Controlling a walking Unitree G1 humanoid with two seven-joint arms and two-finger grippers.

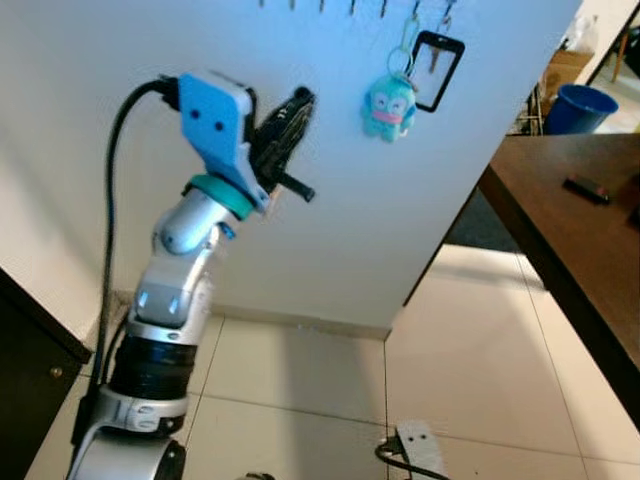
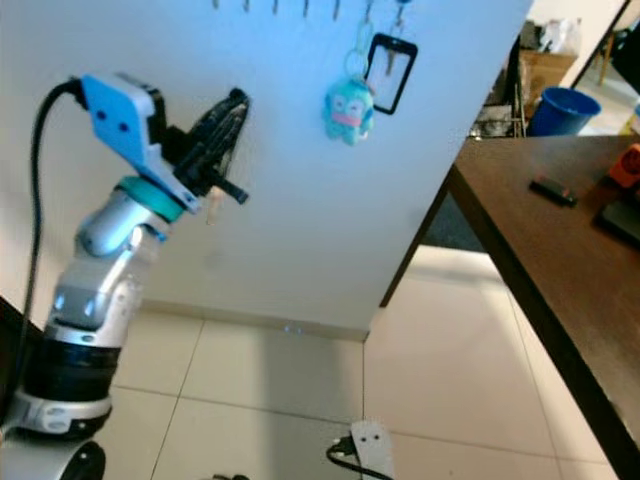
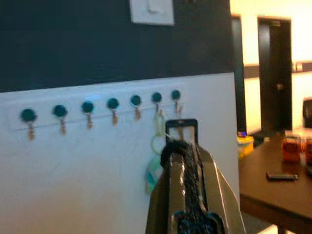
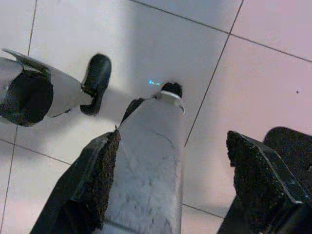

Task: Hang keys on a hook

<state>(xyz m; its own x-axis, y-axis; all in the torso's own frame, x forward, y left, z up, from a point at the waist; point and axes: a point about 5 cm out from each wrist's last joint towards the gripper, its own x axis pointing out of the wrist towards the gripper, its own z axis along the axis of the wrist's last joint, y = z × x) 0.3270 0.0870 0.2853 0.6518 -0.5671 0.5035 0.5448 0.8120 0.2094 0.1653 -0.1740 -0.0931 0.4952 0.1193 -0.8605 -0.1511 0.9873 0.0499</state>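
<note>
The keys hang on the wall from a hook rail (image 3: 113, 103), on a pale ring (image 3: 159, 127) with a turquoise plush charm (image 1: 388, 108). A black card holder (image 1: 436, 70) hangs from the hook beside them. My left gripper (image 1: 297, 102) is raised in front of the white wall, to the left of the charm and slightly below it, apart from it. Its fingers (image 3: 181, 165) are shut with nothing between them. My right gripper (image 4: 173, 139) hangs low over the floor tiles, open and empty.
A dark brown table (image 1: 570, 230) stands to the right with a small black object (image 1: 585, 188) on it. Behind it is a blue bin (image 1: 580, 108). A white camera housing sits on my right wrist. A dark cabinet (image 1: 30, 370) is at the left.
</note>
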